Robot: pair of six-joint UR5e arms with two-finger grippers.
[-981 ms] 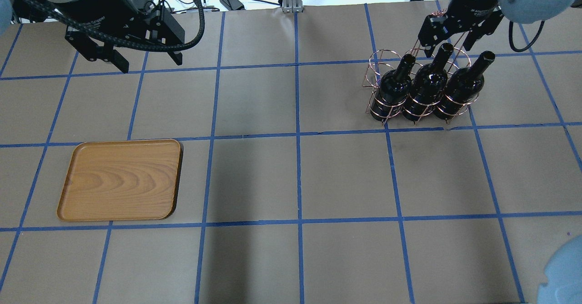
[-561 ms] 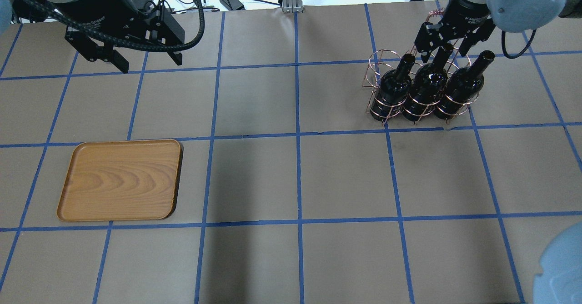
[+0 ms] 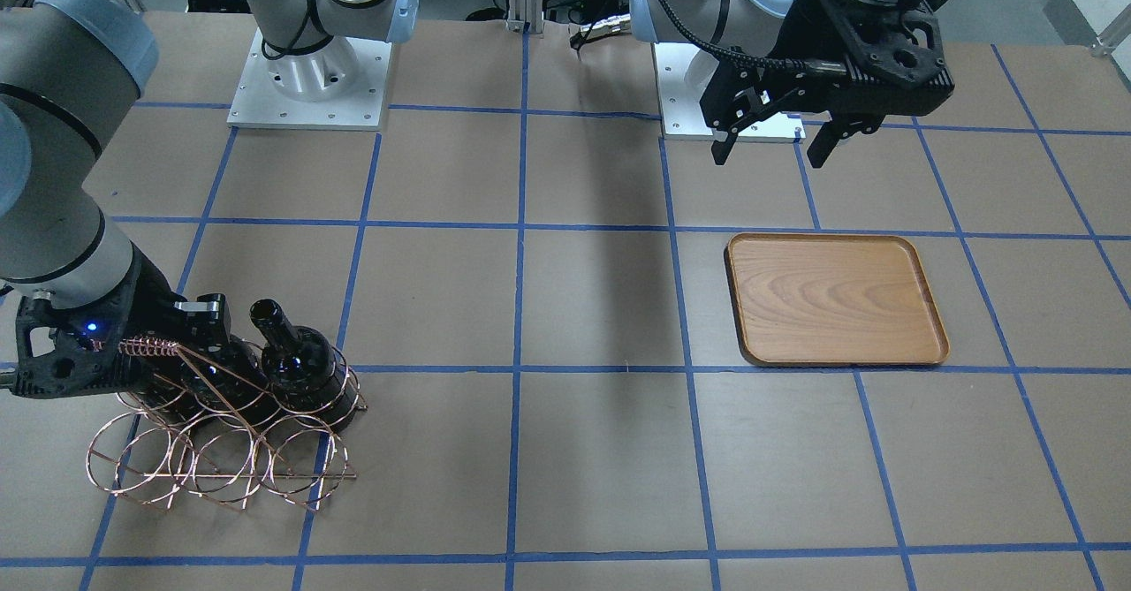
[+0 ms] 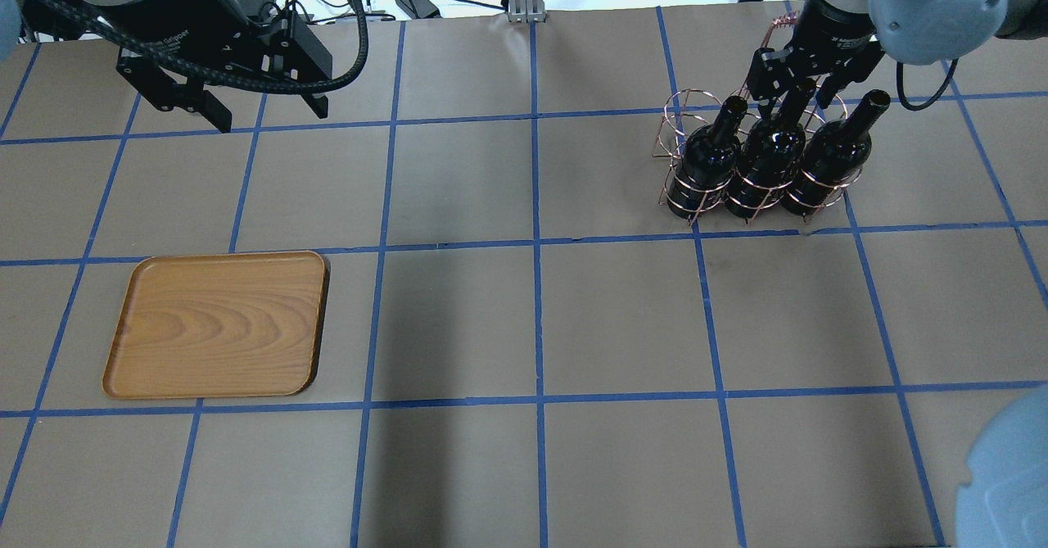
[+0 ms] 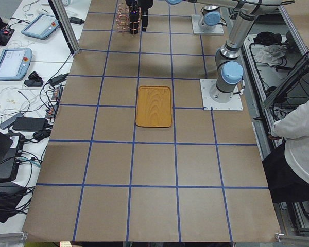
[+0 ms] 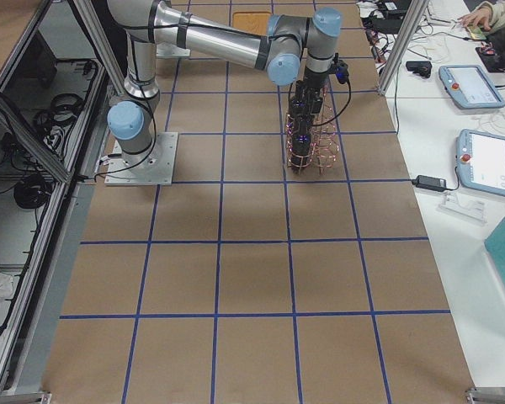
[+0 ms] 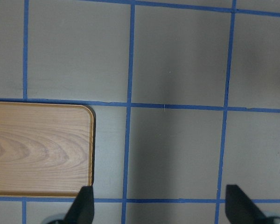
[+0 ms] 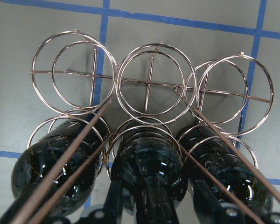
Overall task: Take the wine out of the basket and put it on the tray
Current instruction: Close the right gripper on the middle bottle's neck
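Over the last second the right gripper (image 4: 792, 88) has dropped from above the wire bottle rack (image 8: 60, 72), which stands near the worktop's far right corner, and its open jaws now straddle the neck of the middle wine bottle (image 4: 770, 153) and are closing. All three bottles remain seated in the rack, so the pick looks imminent. The left gripper (image 4: 262, 110) hasn't moved: it hangs open near the far left corner, with the wooden tray (image 4: 217, 327) bare in the left half.
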